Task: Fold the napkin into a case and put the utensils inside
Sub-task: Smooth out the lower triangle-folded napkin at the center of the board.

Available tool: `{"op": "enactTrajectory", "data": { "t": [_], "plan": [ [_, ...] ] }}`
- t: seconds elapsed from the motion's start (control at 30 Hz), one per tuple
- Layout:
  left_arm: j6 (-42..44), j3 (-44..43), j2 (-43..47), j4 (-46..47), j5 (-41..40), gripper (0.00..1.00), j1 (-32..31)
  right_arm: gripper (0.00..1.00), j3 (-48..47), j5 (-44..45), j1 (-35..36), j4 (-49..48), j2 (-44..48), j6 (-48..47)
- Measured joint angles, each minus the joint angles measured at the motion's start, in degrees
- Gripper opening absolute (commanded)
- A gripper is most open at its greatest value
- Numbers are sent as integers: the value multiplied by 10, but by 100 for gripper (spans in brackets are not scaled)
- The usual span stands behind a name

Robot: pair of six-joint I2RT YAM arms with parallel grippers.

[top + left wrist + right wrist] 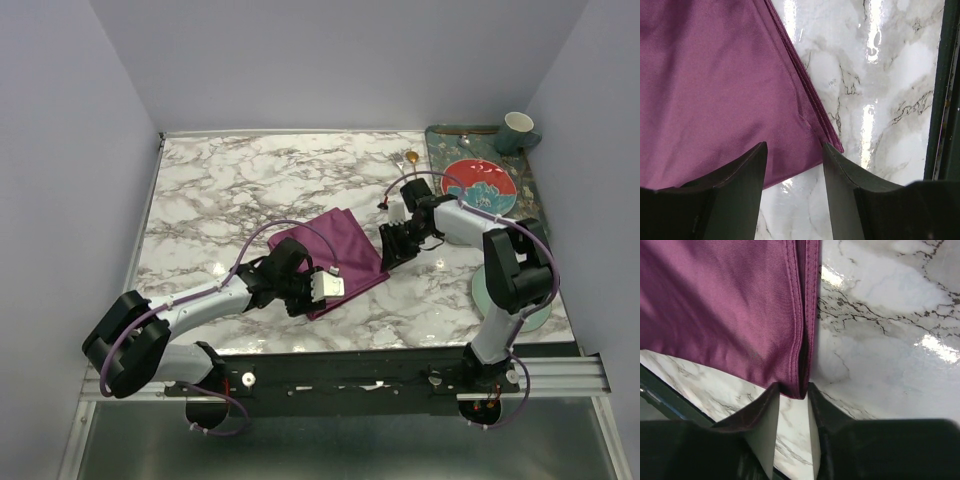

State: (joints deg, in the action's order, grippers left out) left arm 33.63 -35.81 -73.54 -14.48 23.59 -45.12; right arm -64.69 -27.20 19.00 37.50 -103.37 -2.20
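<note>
The plum-purple napkin (335, 252) lies folded into a flat, roughly square stack in the middle of the marble table. My left gripper (328, 287) is at its near corner. In the left wrist view the napkin (715, 90) reaches just between the open fingertips, which do not pinch it. My right gripper (392, 246) is at the right corner. There the layered hem of the napkin (740, 310) sits, not yet pinched, between the two narrow-set fingertips. Of the utensils, a gold spoon's head and a silver fork's head show beyond the right arm, and a slim one (467, 141) lies on the tray.
A dark green tray (437, 140) at the back right carries a red patterned plate (480, 181) and a pale cup (518, 128). A pale green plate (482, 292) lies under the right arm. The table's dark front rail (940, 100) runs close to the left gripper.
</note>
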Motion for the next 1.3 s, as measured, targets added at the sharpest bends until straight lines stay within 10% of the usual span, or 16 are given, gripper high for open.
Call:
{"op": "enactTrajectory", "data": {
  "t": [0.2, 0.9, 1.3],
  "plan": [
    [0, 0, 0, 1, -2, 50, 0, 1, -19, -10, -2, 25, -1, 1],
    [-38, -25, -5, -17, -4, 53, 15, 1, -10, -25, -3, 68, -47, 2],
    [-92, -150, -54, -43, 46, 52, 182, 8, -129, 19, -3, 138, -121, -15]
  ]
}}
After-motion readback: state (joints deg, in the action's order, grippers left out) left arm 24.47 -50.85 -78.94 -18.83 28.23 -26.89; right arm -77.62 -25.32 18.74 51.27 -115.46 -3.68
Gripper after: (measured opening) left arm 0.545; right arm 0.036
